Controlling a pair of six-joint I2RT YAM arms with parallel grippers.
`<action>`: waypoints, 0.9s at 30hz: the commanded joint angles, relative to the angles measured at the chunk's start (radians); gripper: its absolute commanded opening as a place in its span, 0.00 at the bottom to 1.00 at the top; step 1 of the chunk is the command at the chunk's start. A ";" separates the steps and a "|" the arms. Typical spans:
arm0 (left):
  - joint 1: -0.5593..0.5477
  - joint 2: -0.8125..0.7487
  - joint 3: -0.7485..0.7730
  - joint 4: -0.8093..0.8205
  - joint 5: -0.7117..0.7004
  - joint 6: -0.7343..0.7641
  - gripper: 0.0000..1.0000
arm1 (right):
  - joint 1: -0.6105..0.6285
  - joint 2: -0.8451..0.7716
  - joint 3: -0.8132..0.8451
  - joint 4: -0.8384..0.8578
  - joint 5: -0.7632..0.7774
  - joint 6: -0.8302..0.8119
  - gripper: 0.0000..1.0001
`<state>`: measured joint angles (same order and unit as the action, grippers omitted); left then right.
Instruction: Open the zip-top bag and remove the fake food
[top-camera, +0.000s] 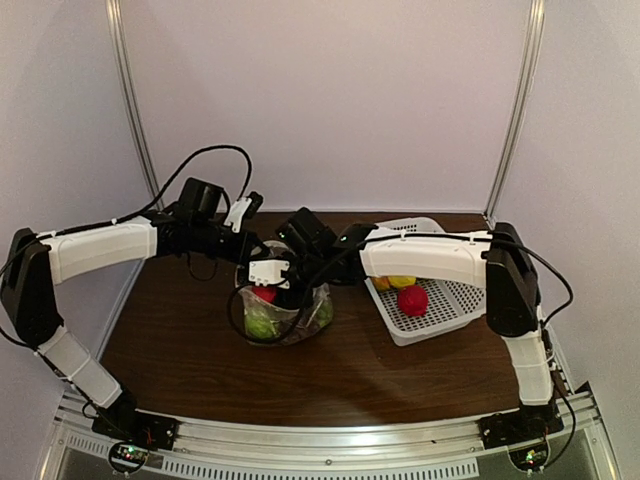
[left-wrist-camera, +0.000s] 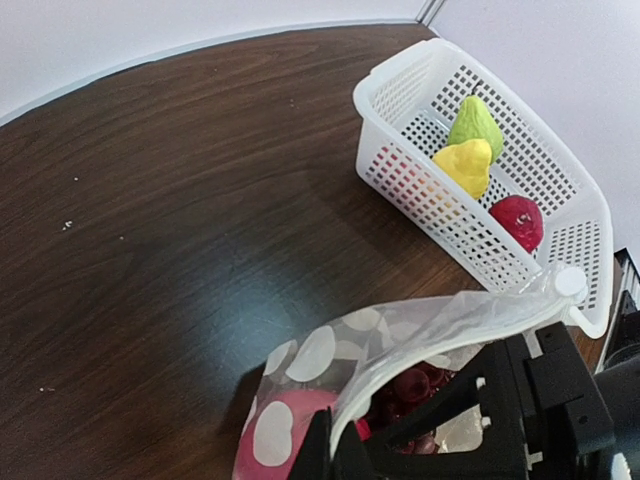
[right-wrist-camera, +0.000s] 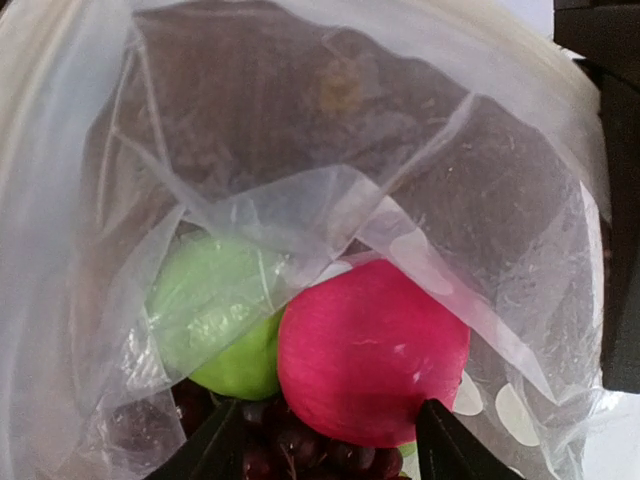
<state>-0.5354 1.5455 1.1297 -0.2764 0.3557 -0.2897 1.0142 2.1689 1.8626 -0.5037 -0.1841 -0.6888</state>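
The zip-top bag (top-camera: 288, 318), clear with white dots, stands open in the middle of the table. My left gripper (left-wrist-camera: 345, 447) is shut on the bag's rim (left-wrist-camera: 450, 320) and holds it up; from above, the left gripper (top-camera: 256, 272) is at the bag's left edge. Reaching down into the mouth, my right gripper (right-wrist-camera: 333, 408) is open. Its fingers (right-wrist-camera: 215, 445) straddle the lower part of a red round fruit (right-wrist-camera: 370, 350) without closing on it. Beside that lie a green round fruit (right-wrist-camera: 225, 320), half under a fold of plastic, and dark grapes (right-wrist-camera: 300, 455).
A white perforated basket (top-camera: 432, 335) stands right of the bag, under the right forearm. It holds a red piece (top-camera: 412, 299), a yellow piece (left-wrist-camera: 464, 165) and a green piece (left-wrist-camera: 476, 122). Bare brown table (left-wrist-camera: 180, 200) lies left of the bag.
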 joint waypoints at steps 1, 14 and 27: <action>0.025 0.030 -0.002 0.056 0.025 0.015 0.00 | 0.005 0.054 -0.010 0.095 0.070 0.037 0.62; 0.035 0.089 0.018 0.075 0.087 -0.002 0.00 | 0.002 0.193 0.067 0.200 0.179 0.048 0.75; 0.035 0.092 0.015 0.074 0.071 -0.012 0.00 | 0.003 0.107 0.051 0.159 0.155 0.075 0.54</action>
<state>-0.4984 1.6291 1.1328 -0.2279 0.4110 -0.2943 1.0149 2.3604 1.9442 -0.2966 -0.0177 -0.6403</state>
